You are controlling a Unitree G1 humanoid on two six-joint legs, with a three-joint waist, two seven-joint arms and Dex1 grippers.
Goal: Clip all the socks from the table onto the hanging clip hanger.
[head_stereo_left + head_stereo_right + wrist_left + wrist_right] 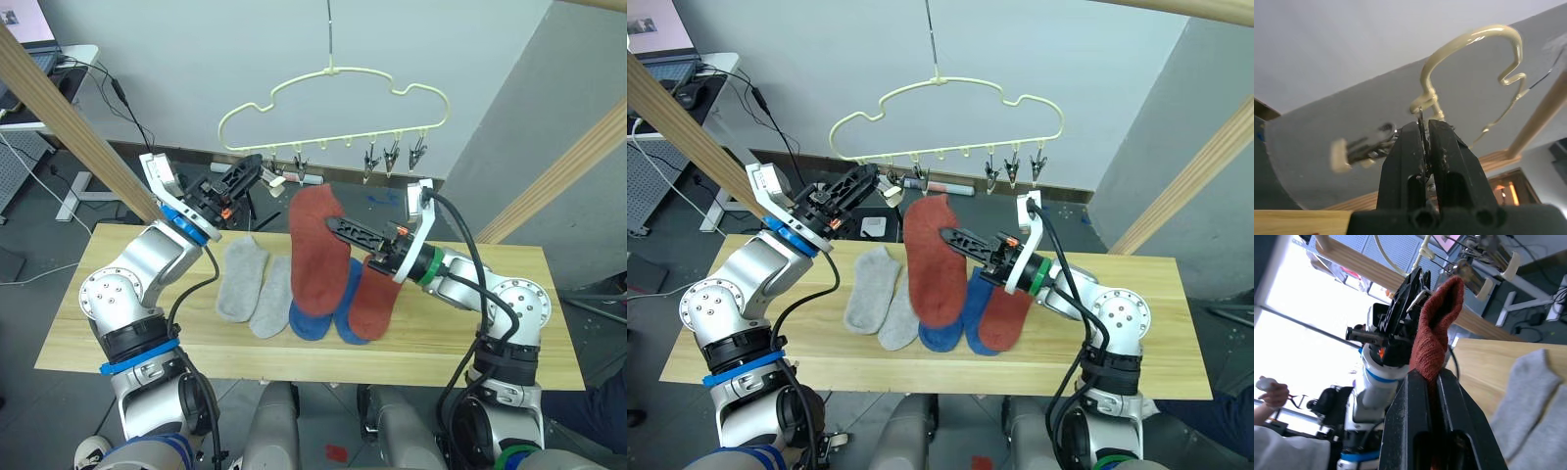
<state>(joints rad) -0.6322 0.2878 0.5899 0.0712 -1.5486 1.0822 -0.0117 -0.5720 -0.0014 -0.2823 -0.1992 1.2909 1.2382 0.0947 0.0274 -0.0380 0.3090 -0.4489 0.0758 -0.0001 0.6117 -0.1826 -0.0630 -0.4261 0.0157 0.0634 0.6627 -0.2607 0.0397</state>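
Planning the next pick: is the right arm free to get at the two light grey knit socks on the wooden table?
Probably not yet. The right gripper is shut on a rust red sock held up toward the pale yellow clip hanger, so its fingers are occupied. The two light grey socks lie uncovered on the table.

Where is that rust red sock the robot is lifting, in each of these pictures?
Left eye view: rust red knit sock, centre, hanging below the pale yellow wire clip hanger.
Right eye view: centre, under the same hanger.
Left wrist view: not in it; the hanger is.
Right wrist view: centre, rising from the right end effector.
Shared landmark: the hanger.
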